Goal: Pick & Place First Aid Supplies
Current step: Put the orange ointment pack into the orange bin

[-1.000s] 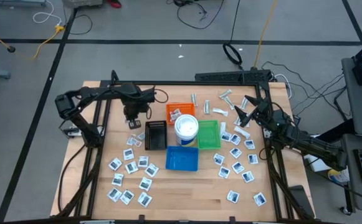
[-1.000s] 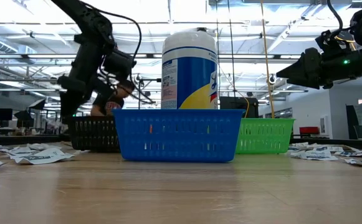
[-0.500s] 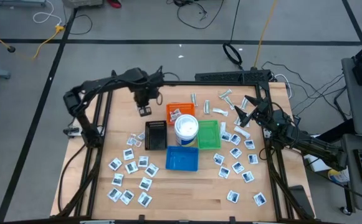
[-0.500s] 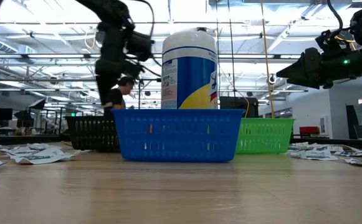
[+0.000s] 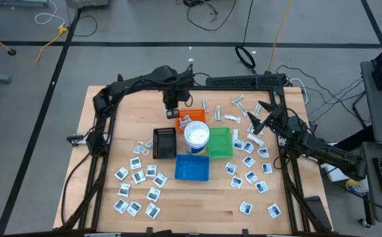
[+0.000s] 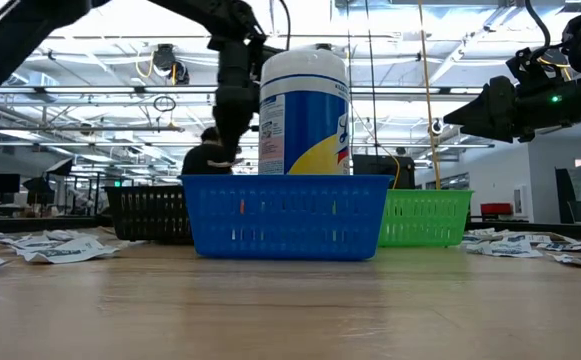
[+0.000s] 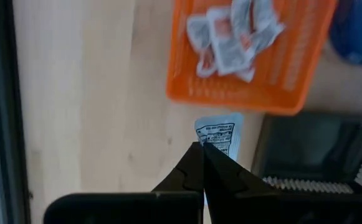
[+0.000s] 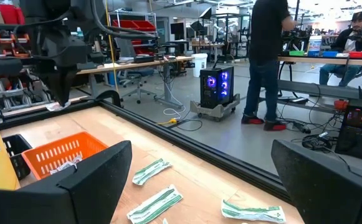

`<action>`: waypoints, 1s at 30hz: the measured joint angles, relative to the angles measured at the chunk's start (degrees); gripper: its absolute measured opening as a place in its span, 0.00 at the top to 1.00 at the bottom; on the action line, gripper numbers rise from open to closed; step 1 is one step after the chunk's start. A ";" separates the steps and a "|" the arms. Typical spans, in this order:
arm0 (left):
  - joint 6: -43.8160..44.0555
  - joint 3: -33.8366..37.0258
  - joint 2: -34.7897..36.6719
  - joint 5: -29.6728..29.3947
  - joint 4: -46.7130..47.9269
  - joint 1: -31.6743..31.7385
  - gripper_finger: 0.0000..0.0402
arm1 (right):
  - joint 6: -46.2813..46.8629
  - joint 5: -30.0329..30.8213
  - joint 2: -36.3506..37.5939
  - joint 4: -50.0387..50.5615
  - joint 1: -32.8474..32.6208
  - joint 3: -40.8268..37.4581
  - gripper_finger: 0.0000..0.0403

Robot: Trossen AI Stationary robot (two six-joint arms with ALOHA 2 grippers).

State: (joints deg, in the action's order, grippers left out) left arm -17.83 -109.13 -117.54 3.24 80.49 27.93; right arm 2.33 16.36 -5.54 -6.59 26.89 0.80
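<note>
Your packet (image 7: 217,138) hangs pinched by one end between the left fingers (image 7: 200,163), which are closed tight on it; its long axis runs straight out ahead of the fingertips, printed face toward the wrist camera. Just beyond its free end lies the near wall of the orange tray (image 7: 243,102), where a few red-marked packets (image 7: 230,38) already sit, so the tray is directly forward of the fingers and the black tray (image 7: 321,152) sits off to one side. My read: you need only a short carry forward over that wall before letting go. The left arm is stretched far across the table (image 5: 112,141), wrist pointing down over the tray's outer edge. The right fingers (image 5: 255,120) stand wide open, holding nothing, waiting above the wrapped strips (image 8: 159,202) well apart from the tray
</note>
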 joint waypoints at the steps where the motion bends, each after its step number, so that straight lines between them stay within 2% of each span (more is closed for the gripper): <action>1: -0.05 -1.10 -0.64 0.35 -0.02 -0.34 1.00 | 0.00 0.00 0.02 -0.02 0.00 0.02 0.06; 7: -0.54 -2.61 -2.29 2.85 -3.17 -1.55 1.00 | 0.00 0.00 0.01 0.00 0.00 0.00 0.06; 13: -0.07 0.68 -2.20 5.65 -9.33 -2.13 1.00 | 0.00 0.00 0.02 -0.02 0.00 0.00 0.06; 23: -3.43 8.24 -2.20 5.75 -18.73 -2.51 1.00 | 0.00 0.00 0.02 -0.02 0.02 0.00 0.06; 30: -3.05 8.24 -2.18 5.77 -18.71 -2.57 0.91 | 0.00 0.00 0.02 -0.02 0.02 0.00 0.06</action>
State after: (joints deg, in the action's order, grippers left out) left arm -20.88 -100.88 -119.72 9.02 61.78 25.36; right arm 2.33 16.36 -5.52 -6.61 26.91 0.80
